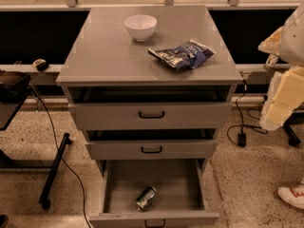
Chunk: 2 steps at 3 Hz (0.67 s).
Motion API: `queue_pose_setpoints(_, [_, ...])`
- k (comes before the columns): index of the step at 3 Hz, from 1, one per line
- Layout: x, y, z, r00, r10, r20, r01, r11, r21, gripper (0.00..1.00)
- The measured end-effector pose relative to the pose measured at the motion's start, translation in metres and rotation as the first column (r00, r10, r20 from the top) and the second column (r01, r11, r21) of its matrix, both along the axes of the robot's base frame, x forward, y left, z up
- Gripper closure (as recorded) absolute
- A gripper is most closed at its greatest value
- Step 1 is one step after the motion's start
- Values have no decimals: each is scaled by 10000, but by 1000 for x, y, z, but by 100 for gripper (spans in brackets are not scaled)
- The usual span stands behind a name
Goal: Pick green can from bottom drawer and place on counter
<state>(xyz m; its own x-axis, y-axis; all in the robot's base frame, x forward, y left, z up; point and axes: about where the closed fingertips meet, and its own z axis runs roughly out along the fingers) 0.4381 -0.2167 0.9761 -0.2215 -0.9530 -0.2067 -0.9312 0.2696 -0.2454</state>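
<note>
**Can not yet picked: the whole lift is left to do**

The can [146,198] lies on its side on the floor of the bottom drawer [156,177], close to the drawer's front wall and a little left of centre, its axis slanted. It is a small cylinder of shiny green metal with pale silvery ends. Being round and on its side, it will likely roll if nudged. The drawer is pulled well out, so access is done; its bare grey metal floor and low straight walls hold nothing else that I can see.

Nothing grips the can. The gripper [278,103] hangs at the right edge of the view, beside the cabinet above the height of the worktop, well apart from the can. It is open. It reads as pale, blocky, cream-coloured parts.

Left to do, as I judge it: reach down into the drawer, grasp, lift clear of the walls, and set the can on the worktop [109,51].

The worktop is a flat, smooth grey slab with a dull sheen. A round white bowl [140,26] stands towards its back, and a crinkled blue foil bag [183,55] lies right of centre; the front left part is bare. The two shallower drawers [151,114] above stand slightly ajar, each with a small black handle.
</note>
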Motion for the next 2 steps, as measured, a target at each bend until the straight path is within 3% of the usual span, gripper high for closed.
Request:
queue_pose_setpoints(1, [0,0,0,10000,0,0,0,10000,0,0])
queue_pose_setpoints(2, [12,24,-37,9995,280,131,-293,9934,1107,0])
